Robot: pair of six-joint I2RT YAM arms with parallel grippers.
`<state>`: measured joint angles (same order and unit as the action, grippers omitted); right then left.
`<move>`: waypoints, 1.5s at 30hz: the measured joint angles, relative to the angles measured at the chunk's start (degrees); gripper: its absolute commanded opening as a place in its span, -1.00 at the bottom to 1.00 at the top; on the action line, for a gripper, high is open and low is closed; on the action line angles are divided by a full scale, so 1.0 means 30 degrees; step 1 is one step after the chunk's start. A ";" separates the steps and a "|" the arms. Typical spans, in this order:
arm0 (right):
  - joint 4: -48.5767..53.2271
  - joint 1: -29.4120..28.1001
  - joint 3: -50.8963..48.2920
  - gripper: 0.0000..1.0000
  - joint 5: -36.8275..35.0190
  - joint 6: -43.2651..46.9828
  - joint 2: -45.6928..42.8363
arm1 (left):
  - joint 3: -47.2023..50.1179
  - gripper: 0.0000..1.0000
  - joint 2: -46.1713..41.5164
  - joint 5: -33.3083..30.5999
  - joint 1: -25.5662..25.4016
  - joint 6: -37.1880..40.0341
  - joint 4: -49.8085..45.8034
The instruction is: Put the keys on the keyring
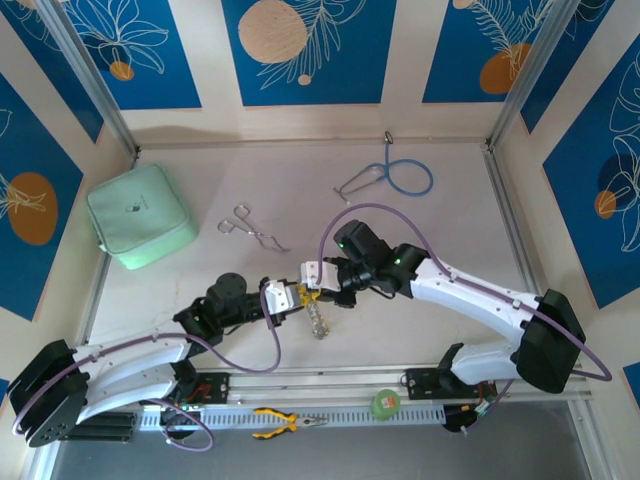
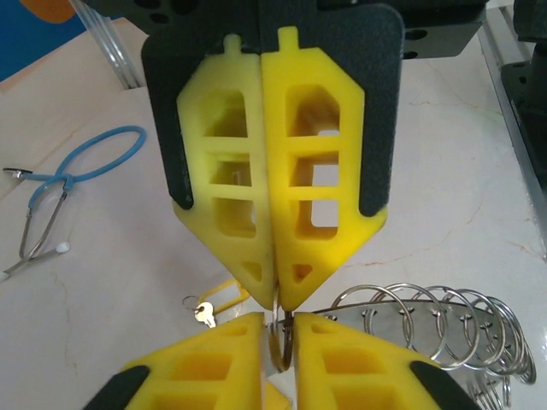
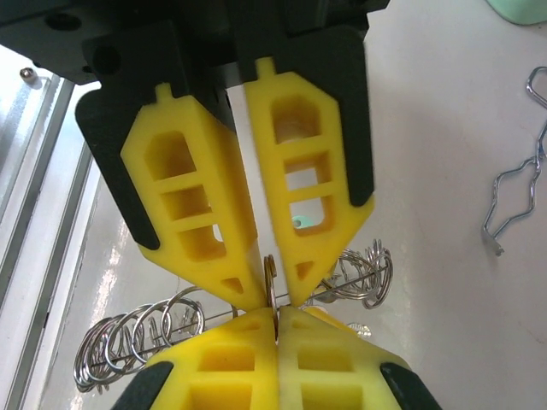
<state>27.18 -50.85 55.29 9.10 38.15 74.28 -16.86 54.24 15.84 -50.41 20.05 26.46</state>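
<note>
My two grippers meet tip to tip at mid-table, the left gripper (image 1: 300, 298) coming from the left and the right gripper (image 1: 316, 290) from the right. The right one is shut and the left one is closing on the same small split ring (image 2: 282, 346), seen edge-on between the yellow fingers (image 2: 342, 359). The keyring (image 2: 444, 320), a silvery loop strung with several wire rings, hangs just below them (image 1: 319, 322). A small silver key (image 2: 204, 313) with a yellow tag (image 2: 224, 295) hangs beside the pinched ring. In the right wrist view the split ring (image 3: 270, 273) stands upright between the opposing tips.
Silver forceps (image 1: 252, 230) lie behind the grippers, and a blue stethoscope (image 1: 395, 178) lies near the back wall. A mint-green pouch (image 1: 138, 215) sits at the far left. Yellow-handled pliers (image 1: 285, 422) and a green roll (image 1: 385, 403) rest on the front rail.
</note>
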 measured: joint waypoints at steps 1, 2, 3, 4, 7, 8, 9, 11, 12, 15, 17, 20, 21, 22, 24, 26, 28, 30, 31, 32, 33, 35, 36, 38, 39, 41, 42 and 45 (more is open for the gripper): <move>0.0080 -0.0087 0.0080 -1.00 -0.0124 0.0044 0.0066 | -0.0007 -0.76 0.0000 0.0000 0.0000 0.0000 -0.0073; 0.0182 -0.0182 0.0146 -1.00 -0.0277 0.0102 0.0117 | -0.0007 -0.83 0.0000 0.0000 0.0000 -0.0007 -0.0153; 0.0277 -0.0248 0.0219 -1.00 -0.0423 0.0153 0.0189 | -0.0015 -0.91 0.0000 -0.0007 0.0000 0.0000 -0.0240; 0.0342 -0.0291 0.0270 -1.00 -0.0554 0.0204 0.0248 | -0.0022 -1.00 -0.0015 -0.0007 0.0000 0.0007 -0.0357; 0.0335 -0.0219 0.0284 -0.93 -0.0466 0.0117 0.0277 | -0.0102 -1.00 -0.0058 -0.0051 0.0007 -0.0058 -0.0576; 0.0211 -0.0066 0.0233 -0.73 -0.0350 -0.0036 0.0182 | -0.0117 -1.00 -0.0131 -0.0117 0.0007 -0.0058 -0.0583; -0.0095 0.0168 0.0066 -0.55 -0.0066 -0.0233 0.0007 | -0.0117 -1.00 -0.0240 -0.0168 0.0007 -0.0058 -0.0539; -0.1137 0.0882 -0.0780 -0.37 0.1086 -0.0823 -0.0852 | -0.0117 -1.00 -0.0561 -0.0255 0.0007 -0.0022 -0.0459; -0.1566 0.1355 -0.1253 -0.34 0.1566 -0.1253 -0.1399 | -0.0109 -1.00 -0.0648 -0.0313 0.0007 -0.0015 -0.0408; -0.3417 0.3308 -0.3038 -0.32 0.3089 -0.3024 -0.3249 | 0.0182 -1.00 -0.0860 -0.0459 0.0007 -0.0029 0.0328; -0.4452 0.4255 -0.3963 -0.32 0.3206 -0.4663 -0.4036 | 0.0488 -1.00 -0.1013 -0.0517 0.0007 -0.0058 0.0670; -0.5049 0.4444 -0.4350 -0.34 0.2565 -0.7745 -0.4175 | 0.0838 -1.00 -0.1049 -0.0554 0.0007 -0.0066 0.0984; -0.5078 0.4444 -0.4350 -0.33 0.2288 -0.8750 -0.4095 | 0.0918 -1.00 -0.1049 -0.0619 0.0007 -0.0066 0.1056; -0.5129 0.4444 -0.4342 -0.34 0.1858 -0.9996 -0.3985 | 0.0976 -1.00 -0.1042 -0.0685 0.0007 -0.0073 0.1078; -0.4896 0.4444 -0.4291 -0.44 0.0758 -1.2349 -0.3628 | 0.1049 -1.00 -0.0976 -0.0838 0.0007 -0.0131 0.1217; -0.4197 0.4503 -0.4095 -0.44 -0.0699 -1.4906 -0.3031 | 0.1049 -1.00 -0.0801 -0.1151 0.0007 -0.0321 0.1326; -0.3169 0.4663 -0.3738 -0.40 -0.1916 -1.7027 -0.2251 | 0.1042 -1.00 -0.0736 -0.1617 0.0007 -0.0714 0.1151; -0.2055 0.4728 -0.3147 -0.38 -0.2739 -1.8476 -0.1311 | 0.1027 -1.00 -0.0714 -0.2157 0.0007 -0.1115 0.0794; -0.1457 0.4772 -0.2703 -0.35 -0.3104 -1.9067 -0.0663 | 0.1027 -1.00 -0.0714 -0.2397 0.0007 -0.1311 0.0605; -0.0925 0.4779 -0.2229 -0.31 -0.3402 -1.9569 0.0007 | 0.1027 -1.00 -0.0714 -0.2586 0.0007 -0.1552 0.0495; -0.0474 0.4779 -0.1800 -0.27 -0.3570 -1.9955 0.0597 | 0.1027 -1.00 -0.0729 -0.2761 0.0007 -0.1668 0.0466; 0.0678 0.4765 -0.0583 -0.22 -0.3920 -2.0633 0.2113 | 0.1027 -1.00 -0.0882 -0.3264 0.0007 -0.2055 0.0335; 0.1049 0.4736 -0.0036 -0.20 -0.4036 -2.0910 0.2827 | 0.1027 -1.00 -0.0962 -0.3468 0.0007 -0.2120 0.0233; 0.1683 0.4663 0.1035 -0.17 -0.4262 -2.1427 0.4328 | 0.1027 -1.00 -0.1173 -0.3927 0.0007 -0.2390 -0.0051; 0.1945 0.4597 0.1450 -0.16 -0.4415 -2.1631 0.4932 | 0.1027 -1.00 -0.1268 -0.4058 0.0007 -0.2528 -0.0160; 0.2477 0.4444 0.2361 -0.15 -0.4699 -2.1995 0.6324 | 0.1027 -1.00 -0.1464 -0.4342 0.0007 -0.2696 -0.0408; 0.2674 0.4371 0.2703 -0.14 -0.4860 -2.2156 0.6870 | 0.1027 -1.00 -0.1537 -0.4452 0.0007 -0.2761 -0.0459; 0.3177 0.4160 0.3716 -0.09 -0.5370 -2.2724 0.8408 | 0.1020 -1.00 -0.1690 -0.5056 0.0007 -0.3177 -0.0729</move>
<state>36.71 -38.37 66.43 -7.01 -30.02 99.50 -13.80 49.17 0.67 -50.39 10.52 24.27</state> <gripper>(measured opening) 0.445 0.064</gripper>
